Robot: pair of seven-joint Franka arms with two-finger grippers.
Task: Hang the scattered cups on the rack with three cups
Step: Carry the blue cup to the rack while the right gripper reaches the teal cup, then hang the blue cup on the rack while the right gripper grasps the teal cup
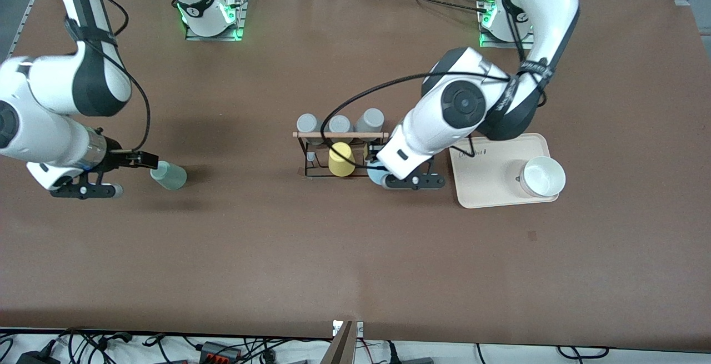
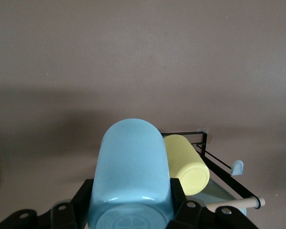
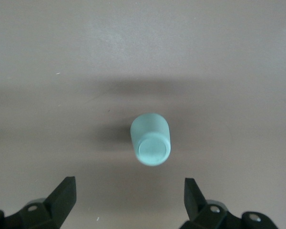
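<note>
The black wire rack (image 1: 311,155) with a wooden rod (image 1: 340,135) stands mid-table and carries three grey cups (image 1: 340,124) and a yellow cup (image 1: 340,159). My left gripper (image 1: 384,177) is shut on the light blue cup (image 1: 376,175) at the rack's end toward the left arm, right beside the yellow cup. In the left wrist view the blue cup (image 2: 131,167) sits between the fingers (image 2: 83,195), with the yellow cup (image 2: 188,164) and the rod (image 2: 233,204) alongside. The mint-green cup (image 1: 168,176) rests on the table. My right gripper (image 1: 145,159) is open just short of it (image 3: 151,139).
A beige tray (image 1: 483,186) holding a white bowl (image 1: 543,176) lies toward the left arm's end of the table, close to the left gripper. A black cable (image 1: 355,103) loops over the rack from the left arm.
</note>
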